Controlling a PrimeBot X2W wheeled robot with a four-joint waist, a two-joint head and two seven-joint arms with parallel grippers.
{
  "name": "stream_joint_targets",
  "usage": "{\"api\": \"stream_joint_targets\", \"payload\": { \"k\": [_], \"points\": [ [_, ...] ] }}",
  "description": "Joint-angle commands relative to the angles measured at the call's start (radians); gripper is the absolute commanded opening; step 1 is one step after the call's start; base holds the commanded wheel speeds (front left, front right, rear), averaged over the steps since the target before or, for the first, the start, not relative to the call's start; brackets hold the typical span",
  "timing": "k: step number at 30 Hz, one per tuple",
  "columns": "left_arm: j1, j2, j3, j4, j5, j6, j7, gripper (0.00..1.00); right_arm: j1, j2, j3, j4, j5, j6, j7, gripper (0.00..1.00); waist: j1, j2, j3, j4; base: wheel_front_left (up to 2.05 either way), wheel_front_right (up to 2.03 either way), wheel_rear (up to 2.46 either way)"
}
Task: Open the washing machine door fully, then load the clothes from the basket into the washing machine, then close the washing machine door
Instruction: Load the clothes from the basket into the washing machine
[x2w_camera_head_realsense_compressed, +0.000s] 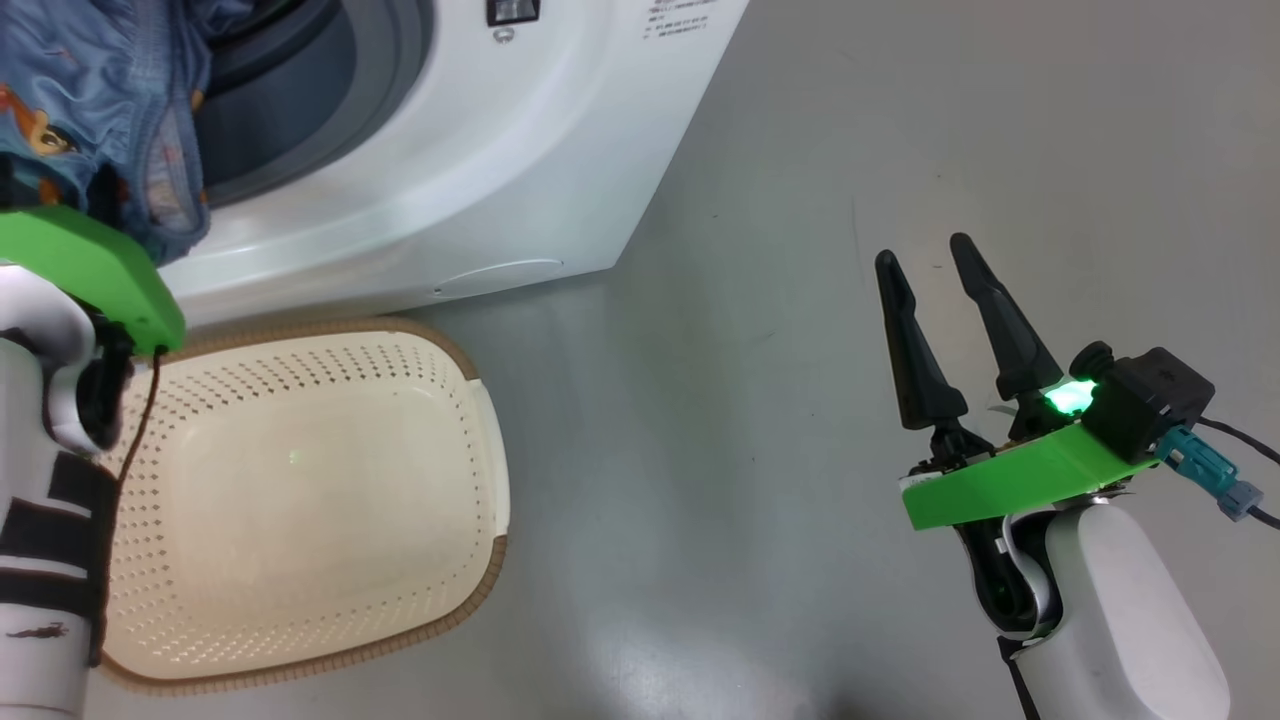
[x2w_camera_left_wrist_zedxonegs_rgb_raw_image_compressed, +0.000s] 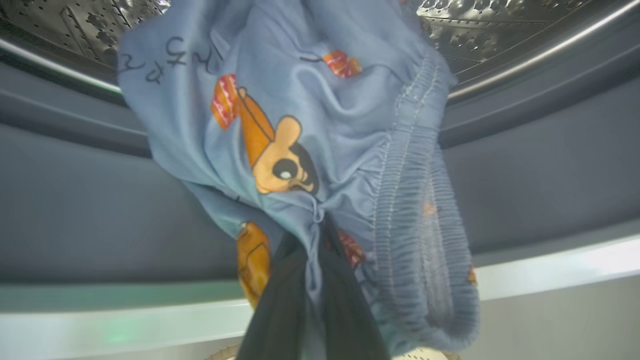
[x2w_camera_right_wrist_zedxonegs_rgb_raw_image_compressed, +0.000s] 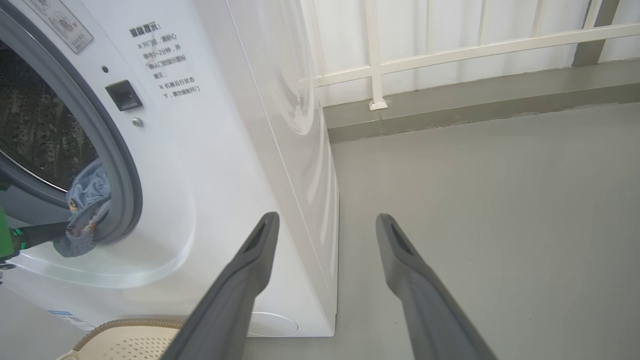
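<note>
My left gripper is shut on a light blue garment printed with orange cartoon patches. It holds the cloth at the mouth of the white washing machine, over the grey door seal, with the steel drum beyond. In the head view the same garment hangs at the top left above the cream basket, whose inside is bare. My right gripper is open over the floor, right of the washer. The door is out of view.
Grey floor spreads to the right of the washer. A white railing and a low grey kerb run behind it. The basket sits against the washer's front.
</note>
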Motion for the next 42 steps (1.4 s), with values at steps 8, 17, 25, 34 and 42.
{"api": "stream_joint_targets", "payload": {
  "k": [8, 17, 25, 34, 42],
  "points": [
    [-0.060, 0.028, -0.015, -0.055, -0.009, -0.018, -0.068, 0.00, 0.005, 0.009, 0.017, -0.021, -0.002, 0.002, -0.005, 1.00, 0.0000, 0.0000, 0.004, 0.009, 0.00, 0.00, 0.00],
    [-0.187, 0.040, -0.033, -0.052, 0.005, -0.012, -0.102, 0.00, -0.017, 0.010, 0.045, -0.022, 0.003, 0.002, -0.005, 1.00, 0.0000, 0.0000, 0.044, -0.021, 0.00, 0.00, 0.00],
    [-0.320, 0.084, -0.030, 0.063, 0.039, 0.006, -0.209, 0.00, -0.018, 0.012, 0.052, -0.026, 0.018, 0.002, -0.005, 1.00, 0.0000, 0.0000, 0.087, -0.102, 0.00, 0.00, 0.00],
    [-0.453, 0.119, -0.036, 0.188, 0.072, 0.047, -0.295, 0.11, -0.009, 0.012, 0.067, -0.033, 0.049, 0.002, -0.005, 1.00, 0.0000, 0.0000, 0.110, -0.161, 0.00, 0.00, 0.00],
    [-0.506, 0.102, -0.064, 0.285, 0.081, 0.044, -0.300, 1.00, -0.010, 0.012, 0.064, -0.034, 0.055, 0.002, -0.005, 1.00, 0.0000, 0.0000, 0.106, -0.155, 0.00, 0.00, 0.00]
  ]
}}
